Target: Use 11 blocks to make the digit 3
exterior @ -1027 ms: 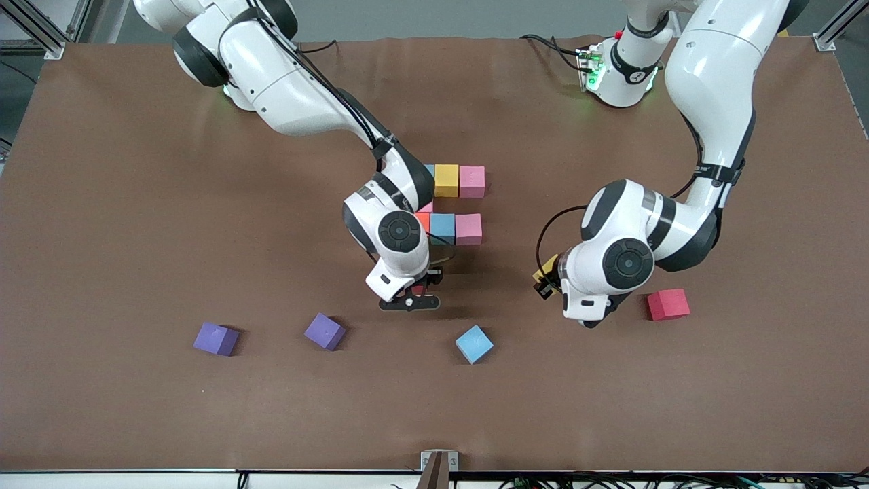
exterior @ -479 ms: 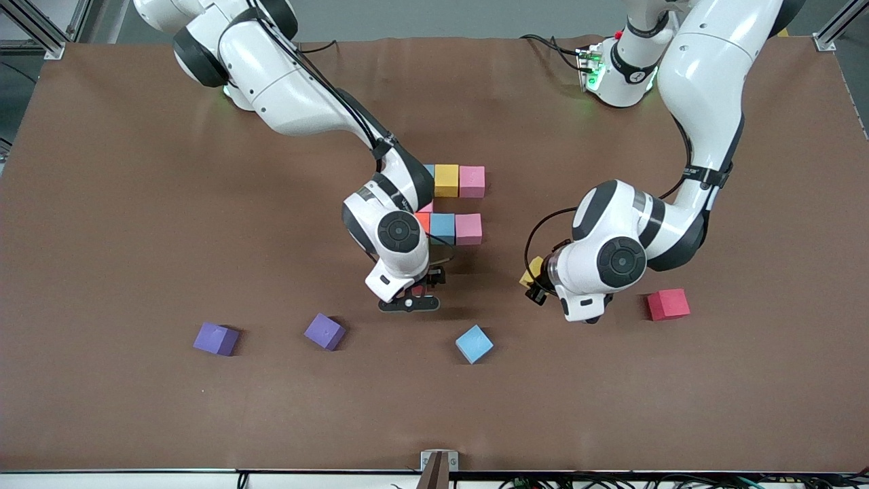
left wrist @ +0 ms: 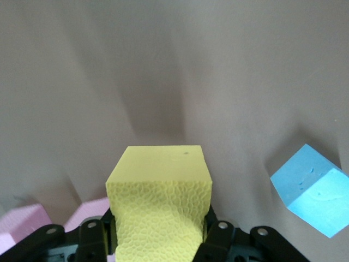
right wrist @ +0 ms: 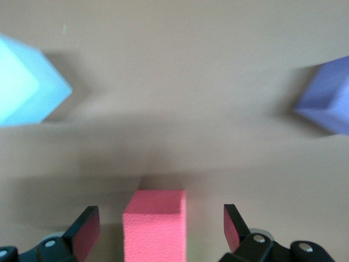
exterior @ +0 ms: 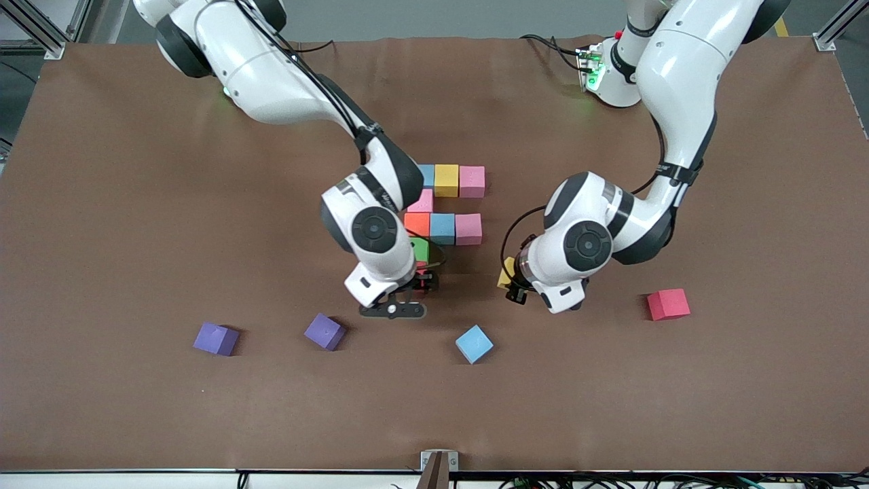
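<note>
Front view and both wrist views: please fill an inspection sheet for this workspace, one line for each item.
Surface: brown table cover, slightly wrinkled, no spill seen.
Job's things: partial digit 3 of nine touching cubes, coral cube its nearest; loose blue cube and red cube nearer the camera.
Clutter: two purple cubes, toward the right arm's end.
Grippers: left gripper shut on yellow cube, over bare cover; right gripper open, fingers either side of a coral cube beside the green one.
Cables: black leads at the left arm's base.
Surroundings: metal frame posts at corners.
</note>
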Available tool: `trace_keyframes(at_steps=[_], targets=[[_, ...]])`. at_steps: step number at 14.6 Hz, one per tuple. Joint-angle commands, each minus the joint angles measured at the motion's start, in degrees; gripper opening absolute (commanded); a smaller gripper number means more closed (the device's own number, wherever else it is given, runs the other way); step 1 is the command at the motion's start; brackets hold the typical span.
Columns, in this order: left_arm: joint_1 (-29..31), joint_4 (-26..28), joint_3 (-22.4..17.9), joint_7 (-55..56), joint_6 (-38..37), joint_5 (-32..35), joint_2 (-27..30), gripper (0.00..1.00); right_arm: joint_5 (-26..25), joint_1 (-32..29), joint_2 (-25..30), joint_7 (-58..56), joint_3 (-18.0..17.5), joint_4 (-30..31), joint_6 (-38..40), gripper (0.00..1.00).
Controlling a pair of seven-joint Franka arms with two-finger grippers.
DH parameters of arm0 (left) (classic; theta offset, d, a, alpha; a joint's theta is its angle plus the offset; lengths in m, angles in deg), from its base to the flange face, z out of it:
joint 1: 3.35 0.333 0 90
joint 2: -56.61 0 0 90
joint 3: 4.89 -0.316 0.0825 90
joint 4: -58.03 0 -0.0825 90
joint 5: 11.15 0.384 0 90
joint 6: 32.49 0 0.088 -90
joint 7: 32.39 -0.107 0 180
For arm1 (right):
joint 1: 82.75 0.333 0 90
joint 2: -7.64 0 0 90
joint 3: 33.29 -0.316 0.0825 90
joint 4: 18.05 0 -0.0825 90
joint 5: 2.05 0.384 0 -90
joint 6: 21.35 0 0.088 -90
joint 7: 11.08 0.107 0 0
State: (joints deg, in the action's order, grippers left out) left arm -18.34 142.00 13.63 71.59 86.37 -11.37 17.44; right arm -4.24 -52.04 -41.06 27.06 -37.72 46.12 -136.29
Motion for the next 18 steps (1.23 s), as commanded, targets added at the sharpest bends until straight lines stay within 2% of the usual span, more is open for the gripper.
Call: trace_keyframes(at_steps=[1, 3, 5, 10, 13, 15, 18], targets=[[-3.38, -0.12, -0.76, 7.53, 2.68, 1.53, -0.90, 0.17, 0.44, -3.45, 5.01, 0.00, -0.14, 2.19, 5.50, 1.00], [-5.31, -0.03, -0.76, 14.82, 6.27, 5.04, -1.87, 0.17, 0.00, -5.20, 6.68, -0.17, 0.56, 2.19, 9.63, 1.00], [-7.25, -0.03, -0.76, 20.98, 9.09, 7.51, -3.19, 0.18, 0.17, -6.88, 7.21, -2.97, 0.57, 2.28, 10.62, 1.00], [-10.59, -0.29, -1.46, 28.63, 16.82, 7.69, -6.26, 0.18, 0.08, -12.33, 11.69, -15.44, 0.65, 3.50, 16.76, 1.00], [-14.10, -0.47, -4.01, 31.10, 18.42, 7.60, -7.14, 0.18, 0.08, -16.54, 19.06, -21.60, 0.74, 12.18, 17.04, 1.00], [-14.90, -2.22, -4.10, 31.20, 18.42, 7.60, -8.72, 0.18, 0.08, -19.62, 24.59, -23.81, 0.65, 18.69, 16.86, 1.00], [-15.77, -2.84, -4.19, 31.20, 18.42, 7.60, -9.52, 0.18, 0.08, -22.08, 30.14, -25.75, 0.74, 24.24, 17.04, 1.00]])
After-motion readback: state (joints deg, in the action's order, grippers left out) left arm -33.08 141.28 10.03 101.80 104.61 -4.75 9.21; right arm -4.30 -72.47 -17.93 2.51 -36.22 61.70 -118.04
